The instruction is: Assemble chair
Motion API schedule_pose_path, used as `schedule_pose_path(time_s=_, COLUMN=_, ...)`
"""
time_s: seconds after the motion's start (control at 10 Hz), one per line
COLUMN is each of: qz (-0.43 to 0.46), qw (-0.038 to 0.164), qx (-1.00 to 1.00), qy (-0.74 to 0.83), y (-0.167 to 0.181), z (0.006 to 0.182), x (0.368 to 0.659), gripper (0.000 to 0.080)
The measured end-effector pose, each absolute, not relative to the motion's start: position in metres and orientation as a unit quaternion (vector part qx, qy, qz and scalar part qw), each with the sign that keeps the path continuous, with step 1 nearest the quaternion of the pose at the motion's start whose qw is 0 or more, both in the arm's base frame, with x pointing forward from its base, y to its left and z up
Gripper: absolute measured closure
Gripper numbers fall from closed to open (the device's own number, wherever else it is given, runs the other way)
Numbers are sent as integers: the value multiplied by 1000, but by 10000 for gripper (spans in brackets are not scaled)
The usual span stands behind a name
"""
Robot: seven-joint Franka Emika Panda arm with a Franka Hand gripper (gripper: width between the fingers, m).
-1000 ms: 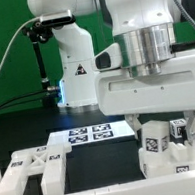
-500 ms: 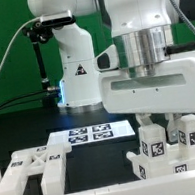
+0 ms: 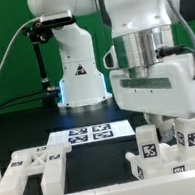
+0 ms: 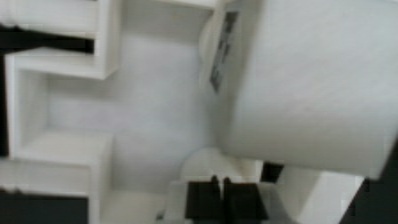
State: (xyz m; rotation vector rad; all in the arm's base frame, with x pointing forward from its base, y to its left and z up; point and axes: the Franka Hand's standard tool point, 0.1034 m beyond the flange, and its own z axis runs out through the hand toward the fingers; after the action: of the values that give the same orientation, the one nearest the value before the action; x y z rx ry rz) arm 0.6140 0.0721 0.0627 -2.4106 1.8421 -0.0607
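One gripper (image 3: 168, 125), jaws closed among two upright tagged posts (image 3: 152, 148); it grips neither. One notched slab (image 3: 34, 171) and one marker board (image 3: 90, 134) lie apart.

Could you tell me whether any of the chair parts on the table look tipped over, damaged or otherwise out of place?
Nothing stands out. The chair parts at the exterior view's left lie flat on the table, and the tagged blocks at its right stand upright under the gripper, whose jaws are shut. The marker board lies flat behind them. The wrist view is too blurred to add anything.
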Motion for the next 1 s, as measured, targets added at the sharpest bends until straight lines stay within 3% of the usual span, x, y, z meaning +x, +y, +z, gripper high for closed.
schedule_pose_path(time_s=0.3, qz=-22, qw=52, qx=-818, qy=572, y=71, z=63, x=614, gripper=798)
schedule_pose_path(time_s=0.4, qz=-25, qw=50, qx=-852, qy=521, y=68, z=62, x=614, gripper=711)
schedule_pose_path(time_s=0.5, qz=-29, qw=46, qx=-884, qy=464, y=66, z=62, x=614, gripper=574)
schedule_pose_path(time_s=0.6, qz=-31, qw=44, qx=-904, qy=424, y=64, z=62, x=614, gripper=574)
schedule_pose_path(time_s=0.7, qz=-34, qw=42, qx=-926, qy=374, y=60, z=62, x=615, gripper=391)
schedule_pose_path(time_s=0.8, qz=-36, qw=41, qx=-939, qy=340, y=58, z=63, x=615, gripper=258)
schedule_pose_path(time_s=0.9, qz=-39, qw=36, qx=-956, qy=288, y=55, z=63, x=615, gripper=258)
schedule_pose_path(time_s=1.0, qz=-41, qw=33, qx=-967, qy=249, y=52, z=63, x=616, gripper=172)
